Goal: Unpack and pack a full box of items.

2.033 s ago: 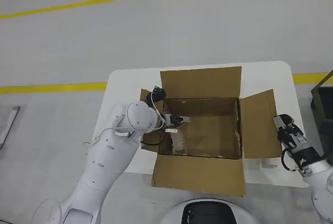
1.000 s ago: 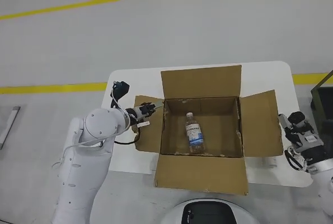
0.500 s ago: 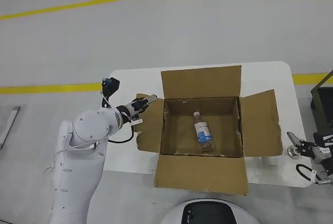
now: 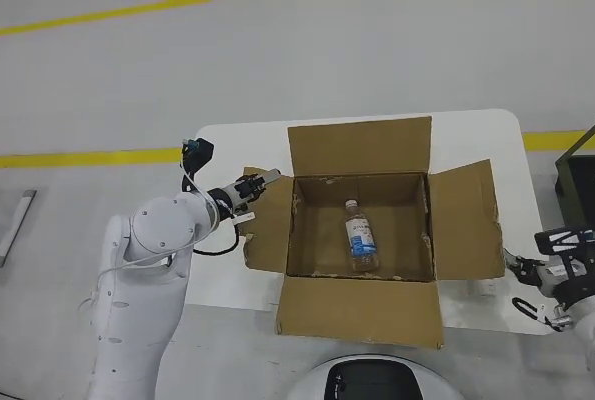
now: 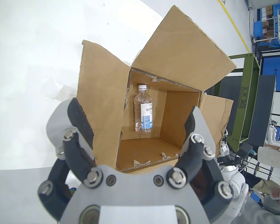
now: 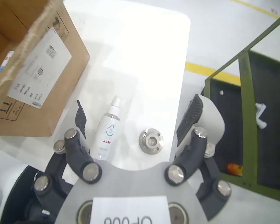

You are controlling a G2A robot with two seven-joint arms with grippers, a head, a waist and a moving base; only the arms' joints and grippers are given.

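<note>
An open cardboard box [image 4: 361, 310] stands on the white table [image 4: 477, 128], all flaps folded out. A clear water bottle [image 4: 360, 245] lies on the box floor, also seen as the bottle [image 5: 143, 110] through the left wrist view. My left gripper [image 4: 262, 183] hovers open and empty over the box's left flap [image 5: 100, 94]; its own view shows the gripper [image 5: 134, 109] with jaws wide apart. My right gripper [image 4: 522, 283] is open at the table's near right corner. Below the gripper [image 6: 138, 106] lie a white spray bottle [image 6: 106, 131] and a metal flange [image 6: 151, 140].
A green metal frame with a dark shelf [image 4: 589, 165] stands just right of the table, close to the right arm [image 6: 247, 99]. The box's labelled side wall [image 6: 37, 75] is near the spray bottle. A crumpled clear wrapper [image 5: 58, 89] lies on the table beside the left flap.
The left gripper let go of the water bottle inside the box and drew back out over the left flap. The bottle rolled toward the middle. The right arm pulled back to the near right corner.
</note>
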